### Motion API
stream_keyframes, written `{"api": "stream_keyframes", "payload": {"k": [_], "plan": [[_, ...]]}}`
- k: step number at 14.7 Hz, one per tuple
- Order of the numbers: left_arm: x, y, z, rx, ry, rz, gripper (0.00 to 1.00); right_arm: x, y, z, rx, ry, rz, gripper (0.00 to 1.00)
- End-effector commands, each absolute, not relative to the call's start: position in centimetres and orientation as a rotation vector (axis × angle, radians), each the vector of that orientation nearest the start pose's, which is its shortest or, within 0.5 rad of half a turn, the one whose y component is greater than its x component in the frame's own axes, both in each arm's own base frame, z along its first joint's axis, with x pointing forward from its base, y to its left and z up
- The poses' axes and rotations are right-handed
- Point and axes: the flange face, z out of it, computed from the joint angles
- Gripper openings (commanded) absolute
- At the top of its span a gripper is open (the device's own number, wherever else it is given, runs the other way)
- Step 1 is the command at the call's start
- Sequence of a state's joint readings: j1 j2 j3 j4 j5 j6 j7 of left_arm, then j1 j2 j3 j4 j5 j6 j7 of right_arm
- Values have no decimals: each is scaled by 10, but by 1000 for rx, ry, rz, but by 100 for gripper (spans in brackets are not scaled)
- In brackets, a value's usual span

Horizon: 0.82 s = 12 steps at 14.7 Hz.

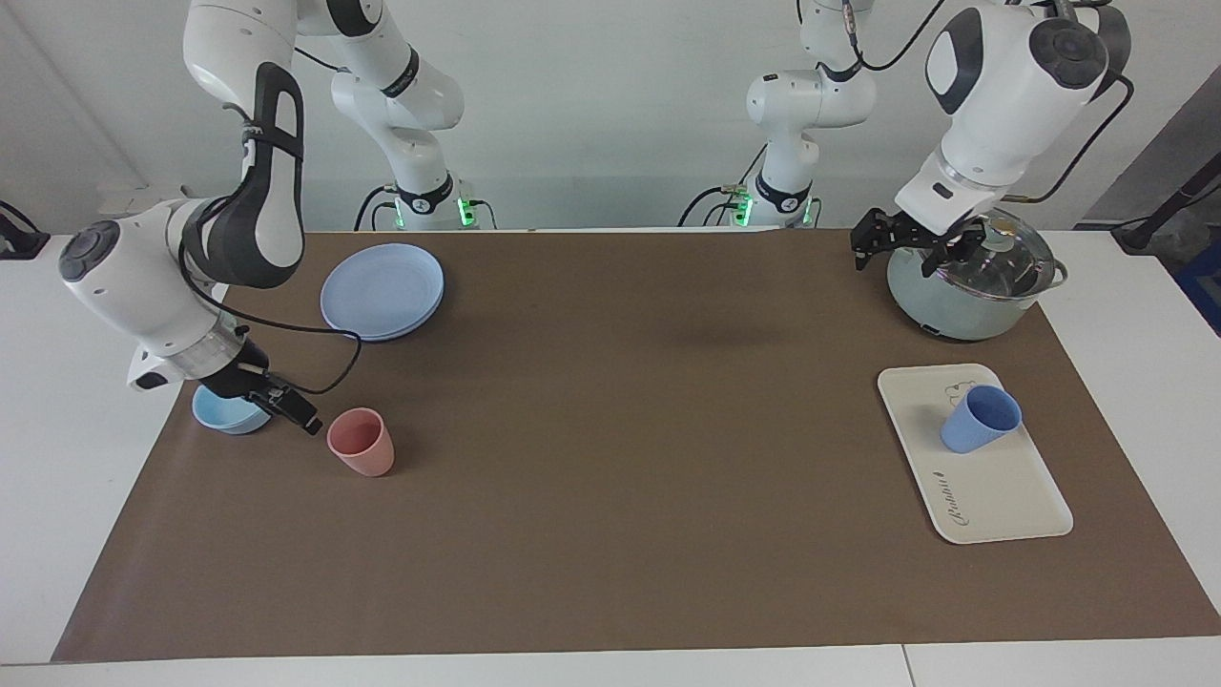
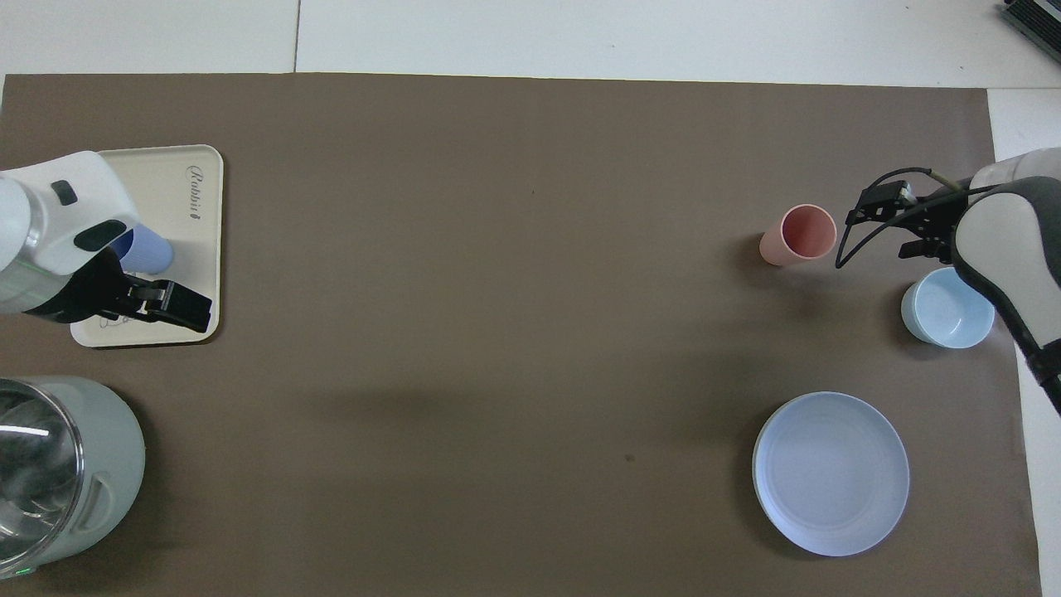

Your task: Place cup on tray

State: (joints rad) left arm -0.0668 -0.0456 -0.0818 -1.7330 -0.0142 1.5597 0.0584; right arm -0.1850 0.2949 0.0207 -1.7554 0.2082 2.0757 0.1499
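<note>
The small medium-blue plastic cup (image 1: 981,418) stands upright on the flat cream-white rectangular tray (image 1: 1002,496), below the raised left gripper (image 1: 914,243) (fingers spread, empty), which has yet to come down and grasp it, while the right gripper (image 1: 286,408) waits, its grip unreadable.

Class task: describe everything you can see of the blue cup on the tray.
The blue cup is a small, handleless, tapered tumbler that looks like matte plastic, medium blue all over. It stands upright, mouth up, on the cream tray, on the half nearer the robots, beside the line-drawn animal. Only the tray touches it. The left claw is up over the tray, well clear of it. In the overhead view the left arm hides part of it.
</note>
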Motion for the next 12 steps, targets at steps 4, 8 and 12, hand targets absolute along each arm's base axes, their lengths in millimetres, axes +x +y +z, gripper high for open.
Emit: {"api": "stream_keyframes", "payload": {"k": [4, 8, 12], "plan": [[524, -71, 584, -3117, 245, 112, 100, 617, -42, 457, -3051, 183, -96, 99], [535, -45, 630, -3128, 170, 24, 100, 592, -3, 499, -3119, 75, -105, 99], [537, -39, 632, -3143, 150, -7, 100, 566, 23, 533, -3124, 85, -56, 99]]}}
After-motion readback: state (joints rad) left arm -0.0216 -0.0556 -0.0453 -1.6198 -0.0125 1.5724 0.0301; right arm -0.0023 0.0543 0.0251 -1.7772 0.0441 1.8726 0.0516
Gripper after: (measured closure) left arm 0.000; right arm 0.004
